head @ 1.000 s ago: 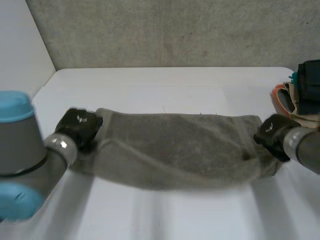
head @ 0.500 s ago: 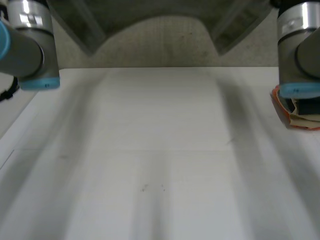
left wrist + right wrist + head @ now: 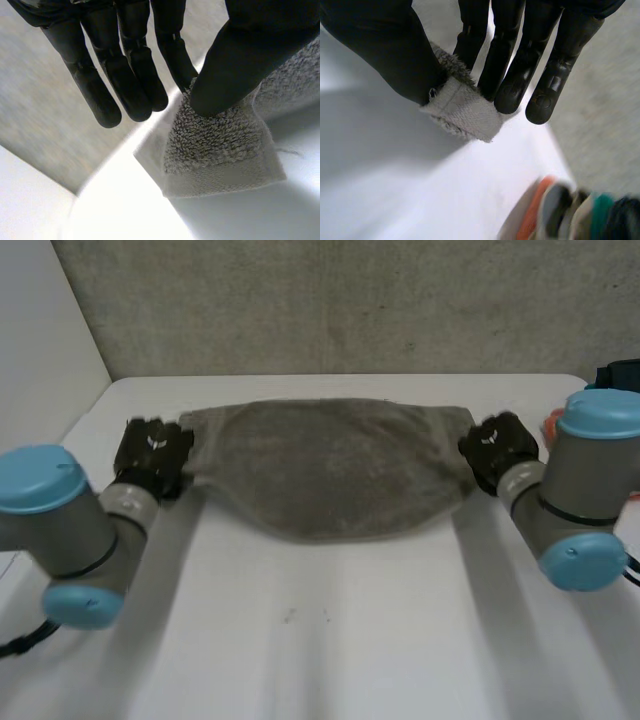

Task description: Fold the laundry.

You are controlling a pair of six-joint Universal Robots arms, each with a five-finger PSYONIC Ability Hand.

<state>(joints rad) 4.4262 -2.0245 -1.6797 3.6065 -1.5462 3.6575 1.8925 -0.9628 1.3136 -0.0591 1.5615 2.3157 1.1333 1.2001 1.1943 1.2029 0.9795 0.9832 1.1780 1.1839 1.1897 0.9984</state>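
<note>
A grey-brown terry towel (image 3: 325,465) hangs stretched between my two hands over the far half of the white table (image 3: 330,640), its lower edge sagging in a curve. My left hand (image 3: 152,455) holds its left corner; in the left wrist view the thumb pins the towel's hemmed corner (image 3: 220,160) against a finger of the left hand (image 3: 125,75). My right hand (image 3: 497,447) holds the right corner; in the right wrist view the right hand (image 3: 515,55) pinches the towel's hem (image 3: 462,110) between thumb and fingers.
A pile of coloured laundry (image 3: 615,390) lies at the table's right edge, behind my right arm, and its orange, grey and green folds (image 3: 570,215) lie below the right hand's fingertips. A grey wall (image 3: 330,300) backs the table.
The towel hung between my hands over the table's middle a second ago. Both hands have since swung it up high and brought it down further back, still gripping its corners.
</note>
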